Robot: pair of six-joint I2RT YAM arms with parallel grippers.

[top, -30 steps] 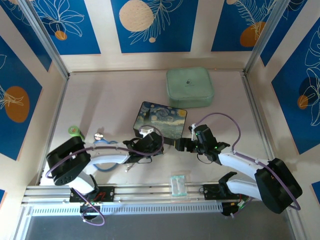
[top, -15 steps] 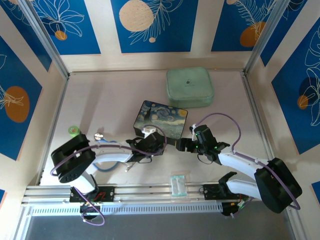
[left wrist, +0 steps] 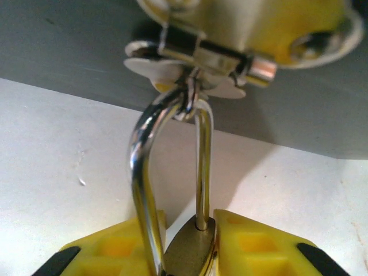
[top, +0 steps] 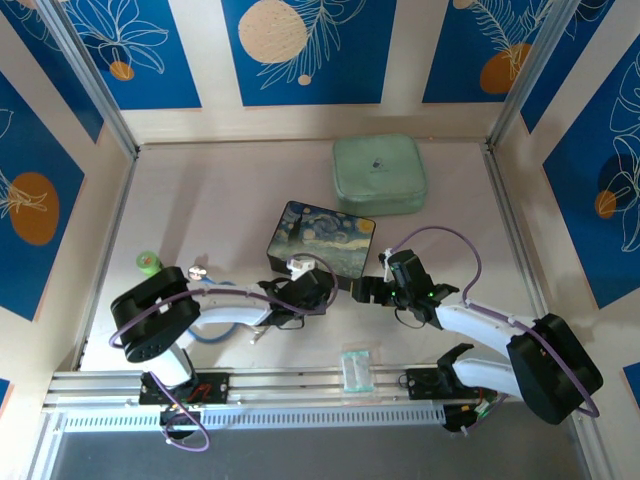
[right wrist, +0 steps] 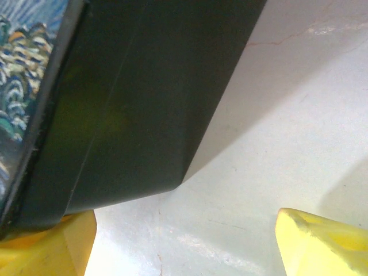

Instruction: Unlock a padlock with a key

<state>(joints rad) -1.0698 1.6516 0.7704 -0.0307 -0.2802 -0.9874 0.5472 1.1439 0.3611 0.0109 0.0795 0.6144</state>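
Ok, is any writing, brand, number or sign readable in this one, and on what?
No text is readable in these views.
On the green case, a small dark mark at the lid's centre: too small to read.
On the clear packet by the rail: any print is too small to tell.
On the starry-night box: painted picture, no lettering seen.
On the padlock: no stamp on the brass that shows.

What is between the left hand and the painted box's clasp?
The padlock: its brass body sits gripped in the left hand, and its silver shackle runs up through the clasp, in the left wrist view.
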